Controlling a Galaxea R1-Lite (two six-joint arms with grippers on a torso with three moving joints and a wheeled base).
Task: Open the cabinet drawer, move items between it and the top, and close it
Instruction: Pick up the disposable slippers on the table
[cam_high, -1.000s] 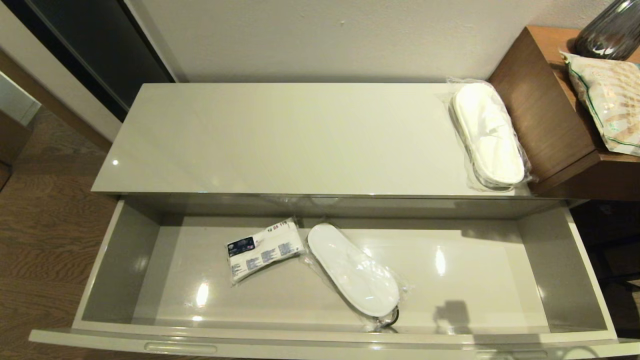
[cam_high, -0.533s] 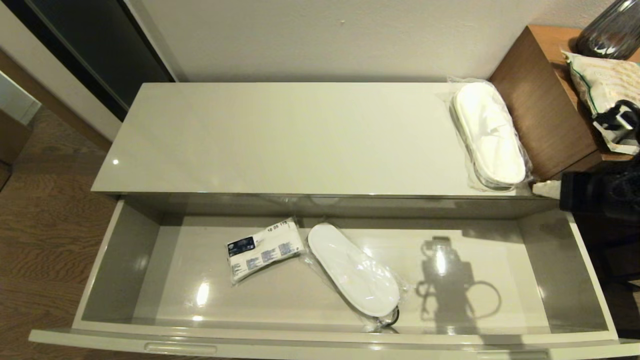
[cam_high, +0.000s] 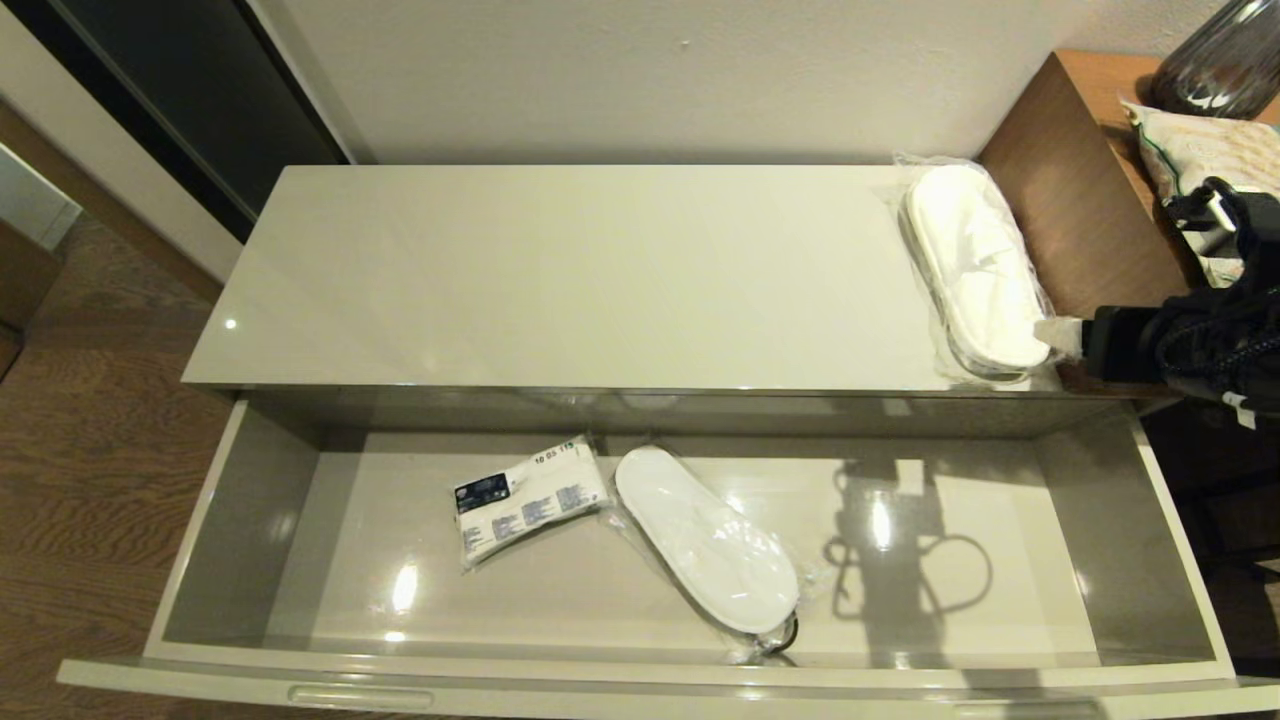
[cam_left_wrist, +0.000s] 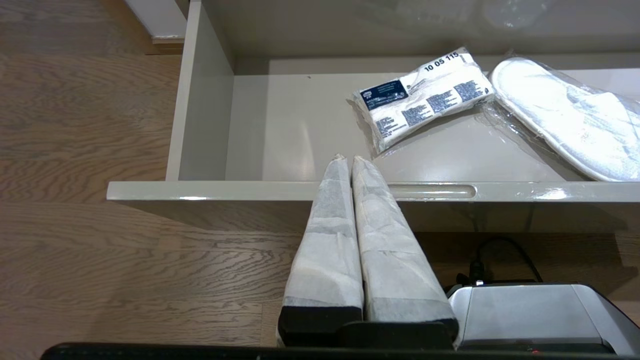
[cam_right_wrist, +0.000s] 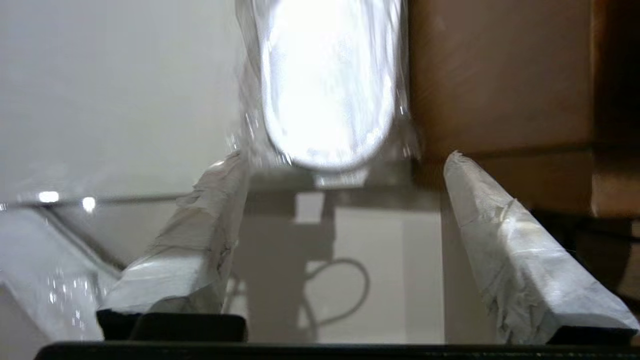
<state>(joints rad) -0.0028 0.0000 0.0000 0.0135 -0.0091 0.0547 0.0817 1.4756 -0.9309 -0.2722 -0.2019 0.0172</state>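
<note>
The cabinet drawer (cam_high: 240, 520) stands pulled out. Inside lie a white printed packet (cam_high: 525, 497) with a dark blue label and one wrapped white slipper (cam_high: 705, 540). More wrapped slippers (cam_high: 980, 270) rest on the right end of the top (cam_high: 560, 280). My right gripper (cam_right_wrist: 346, 156) is open at the near end of those slippers (cam_right_wrist: 327, 85), above the drawer's right part, with nothing between its fingers. One fingertip (cam_high: 1056, 335) shows beside the wrapper. My left gripper (cam_left_wrist: 346, 159) is shut and empty, low in front of the drawer's front rim by a finger recess (cam_left_wrist: 430, 191).
A brown wooden desk (cam_high: 1080, 200) butts against the cabinet's right end, close to my right arm. It carries a green-trimmed snack bag (cam_high: 1215, 150) and a dark vase (cam_high: 1220, 60). A wall runs behind. Wooden floor (cam_high: 90, 470) lies to the left.
My right arm has come in from the right and lowered to the near end of the slippers on the top. Its jaws have opened. The left arm has not moved.
</note>
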